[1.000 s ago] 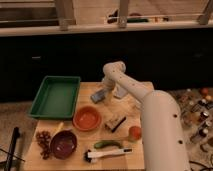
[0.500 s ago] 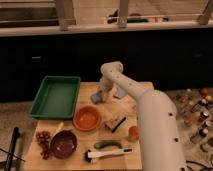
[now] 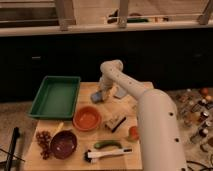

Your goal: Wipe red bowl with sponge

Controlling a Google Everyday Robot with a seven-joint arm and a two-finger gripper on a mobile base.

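One sponge point(image 3: 97, 98), a pale blue-grey block, long axis roughly left-right (tilt hard to judge), near the table's point(image 3: 75, 159) back edge, beyond the red bowl point(image 3: 87, 119), which is round and upright. Gripper point(image 3: 103, 92) right at the sponge; grip state cannot be told.

Red bowl point(image 3: 87, 118): round, shallow, orange-red with a lighter rim, upright on the wooden table point(image 3: 86, 90), beside the near right corner of the green tray point(image 3: 55, 97). Sponge point(image 3: 96, 98): small pale blue-grey block just beyond the bowl, apart from it, at the gripper point(image 3: 102, 93).
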